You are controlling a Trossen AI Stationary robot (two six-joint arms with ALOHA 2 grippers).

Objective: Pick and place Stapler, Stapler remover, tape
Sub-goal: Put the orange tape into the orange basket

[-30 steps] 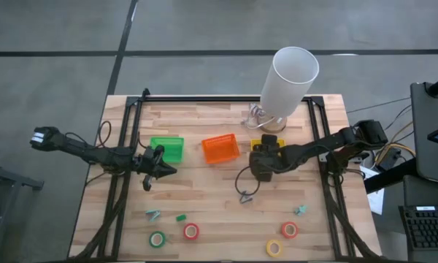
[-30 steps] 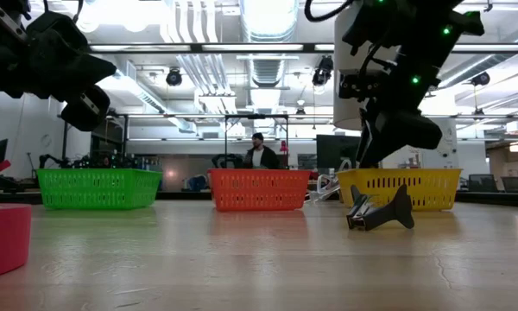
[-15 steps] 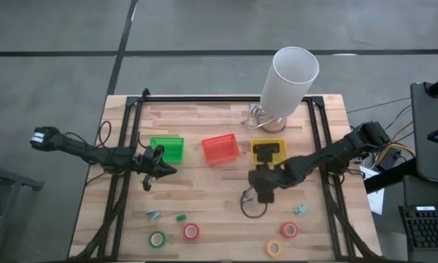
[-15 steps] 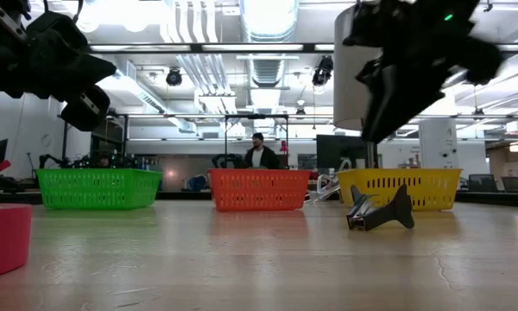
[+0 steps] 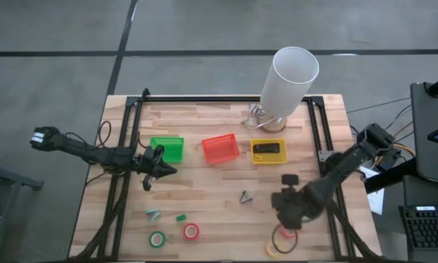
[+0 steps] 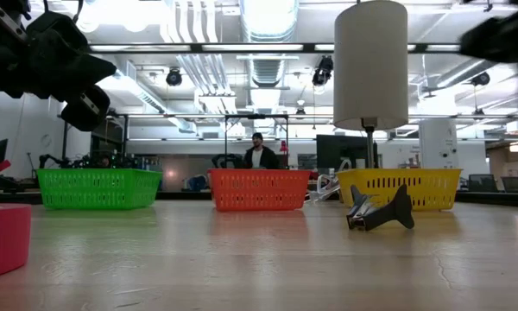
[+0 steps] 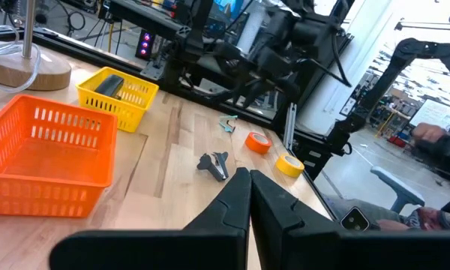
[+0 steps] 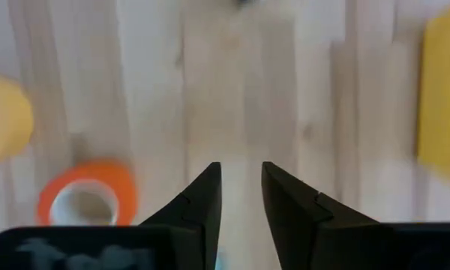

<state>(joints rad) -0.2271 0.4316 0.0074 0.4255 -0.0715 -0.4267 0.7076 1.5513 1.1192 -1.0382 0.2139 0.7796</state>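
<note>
The dark stapler (image 5: 269, 149) lies flat inside the yellow bin (image 5: 253, 157), also seen in the left wrist view (image 7: 109, 83). A dark stapler remover (image 5: 245, 196) rests on the wood mid-table (image 6: 380, 212). Green tape (image 5: 158, 239), red tape (image 5: 191, 231), yellow tape (image 5: 273, 249) and orange-red tape (image 8: 86, 202) lie flat near the near edge. My right gripper (image 5: 285, 218) hovers open above the wood beside the orange-red tape (image 8: 238, 171). My left gripper (image 5: 163, 170) waits shut, raised near the green bin (image 5: 167, 149).
An orange bin (image 5: 220, 148) stands between the green and yellow bins. A tall white cylinder on a wooden base (image 5: 288, 79) stands at the far edge behind the yellow bin. Small teal and green items (image 5: 154, 215) lie at the near left. Bare wood lies mid-table.
My right gripper has swung away from the yellow bin toward the table's near edge, passing beside the dark stapler remover, and now hangs over the wood beside the orange-red tape. The stapler shows uncovered in the yellow bin.
</note>
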